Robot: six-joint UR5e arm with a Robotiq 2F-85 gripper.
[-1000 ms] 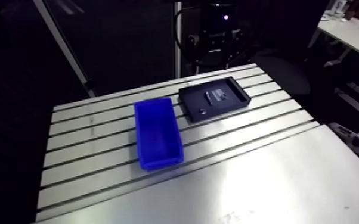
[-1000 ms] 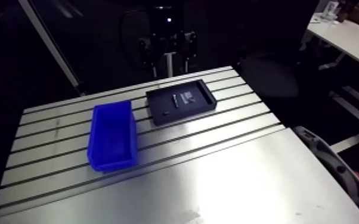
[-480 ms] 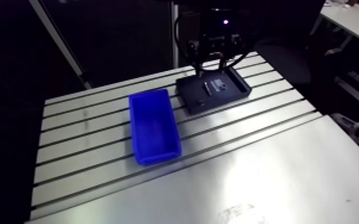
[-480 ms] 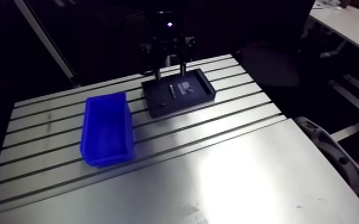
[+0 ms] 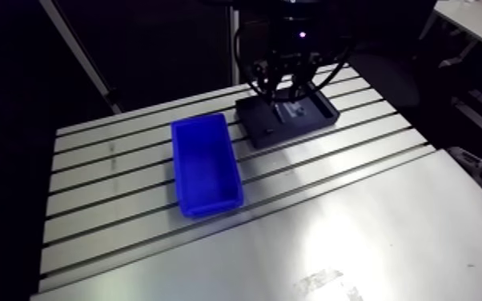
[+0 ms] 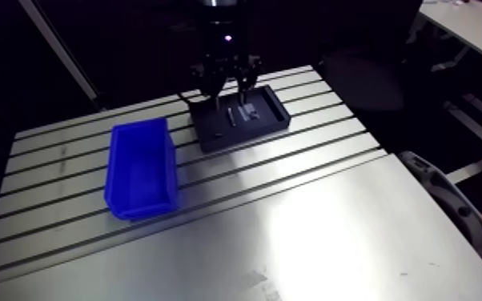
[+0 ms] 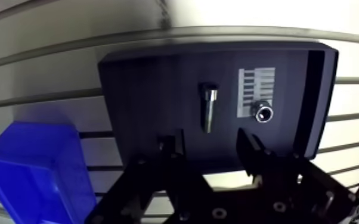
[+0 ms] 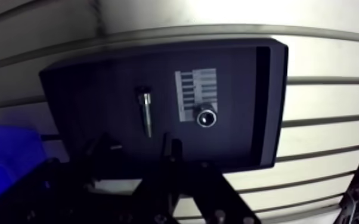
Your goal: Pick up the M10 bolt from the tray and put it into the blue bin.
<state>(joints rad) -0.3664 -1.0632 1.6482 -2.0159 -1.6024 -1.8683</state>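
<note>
Wrist view: the gripper (image 7: 209,146) is held wide open over the black tray (image 7: 134,77), with nothing gripped. The M10 bolt (image 7: 209,108) is seen lying flat mid-tray, just ahead of the fingers, while the blue bin (image 7: 33,170) is set near the tray's edge.

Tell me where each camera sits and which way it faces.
Arm view: rides on the arm's upper link, looking down across the slotted aluminium table at the blue plastic bin; the gripper comes down from the top edge.
Wrist view: sits on the wrist, looking down at the black rectangular tray; the gripper's open fingers show, short of the silver bolt.
Both show the tray, bolt and bin.
</note>
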